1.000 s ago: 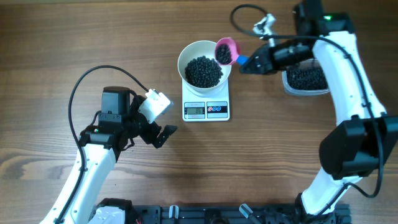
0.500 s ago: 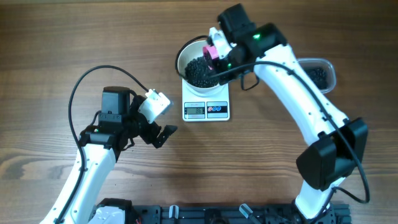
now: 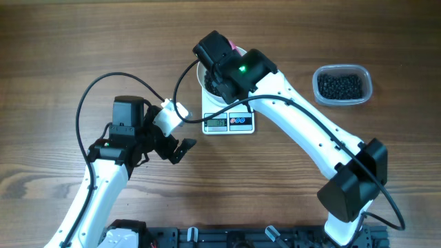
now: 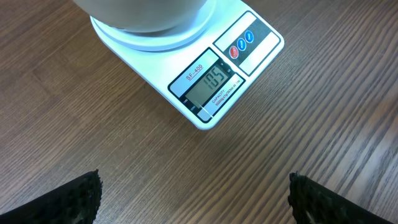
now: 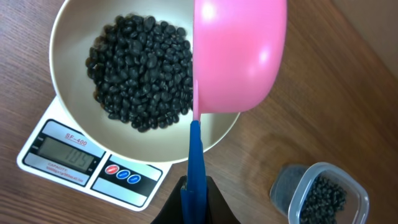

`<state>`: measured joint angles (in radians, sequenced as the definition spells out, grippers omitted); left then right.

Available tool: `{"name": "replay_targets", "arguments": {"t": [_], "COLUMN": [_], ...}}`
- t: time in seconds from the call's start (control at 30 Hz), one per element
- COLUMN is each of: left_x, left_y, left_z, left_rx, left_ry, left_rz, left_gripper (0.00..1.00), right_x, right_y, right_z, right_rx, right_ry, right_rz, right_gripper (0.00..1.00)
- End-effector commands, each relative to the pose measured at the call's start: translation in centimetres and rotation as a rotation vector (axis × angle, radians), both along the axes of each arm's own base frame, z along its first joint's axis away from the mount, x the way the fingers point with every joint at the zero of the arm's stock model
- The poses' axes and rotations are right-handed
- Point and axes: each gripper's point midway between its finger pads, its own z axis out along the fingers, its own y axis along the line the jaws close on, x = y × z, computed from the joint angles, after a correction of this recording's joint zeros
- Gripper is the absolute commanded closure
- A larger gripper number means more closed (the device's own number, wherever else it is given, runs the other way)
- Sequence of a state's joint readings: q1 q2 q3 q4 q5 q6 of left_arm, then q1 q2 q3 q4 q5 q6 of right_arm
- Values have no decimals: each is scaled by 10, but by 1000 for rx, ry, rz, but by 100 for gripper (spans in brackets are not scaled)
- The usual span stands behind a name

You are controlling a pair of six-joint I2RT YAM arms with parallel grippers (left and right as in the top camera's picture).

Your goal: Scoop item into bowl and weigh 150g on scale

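On the left, the left gripper point(image 4: 196, 202) hangs idle with its jaws spread wide, holding nothing, just in front of the scale point(image 4: 211, 87). Its camera looks at the display, which appears to read 105, short of the target.

The step in hand seems to be emptying a scoopful into the bowl point(image 5: 71, 74), which sits on the scale with a heap of beans point(image 5: 140, 68) inside. The right arm reaches across over the bowl. Its right gripper point(image 5: 194, 193) is clamped on the blue handle of a pink scoop point(image 5: 239, 56), which is tipped over the bowl's rim, underside to the wrist camera.

Next should come a return to the clear container point(image 5: 280, 186) at far right, well apart, for smaller, careful top-ups.
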<state>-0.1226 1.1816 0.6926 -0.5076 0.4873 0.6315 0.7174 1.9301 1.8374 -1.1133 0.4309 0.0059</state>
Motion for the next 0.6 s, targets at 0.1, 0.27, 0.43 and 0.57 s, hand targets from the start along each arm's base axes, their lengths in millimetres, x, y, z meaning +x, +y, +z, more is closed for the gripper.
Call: {"name": "replay_targets", "arguments": {"t": [0.1,0.27,0.43,0.57], "left_x": [-4,-4,-4,-4], "left_y": [-4,-4,-4,-4], "left_z": [0,0,0,0], "left_rx": [-8,-8,-9,-9], "left_ry": [-9,-9,-9,-9], "left_rz": [-30,-30,-31,-31], "left_gripper": [0,0,0,0], "right_x": [3,10,10,-14], "right_y": [5,-32,-125,-207], "right_z": [-3,23,85,130], "right_rx": [104,266,467,552], "right_ry": [90,122,33,-81], "right_rz": [57,-27,-315,-551], "right_gripper": [96,96,95,96]}}
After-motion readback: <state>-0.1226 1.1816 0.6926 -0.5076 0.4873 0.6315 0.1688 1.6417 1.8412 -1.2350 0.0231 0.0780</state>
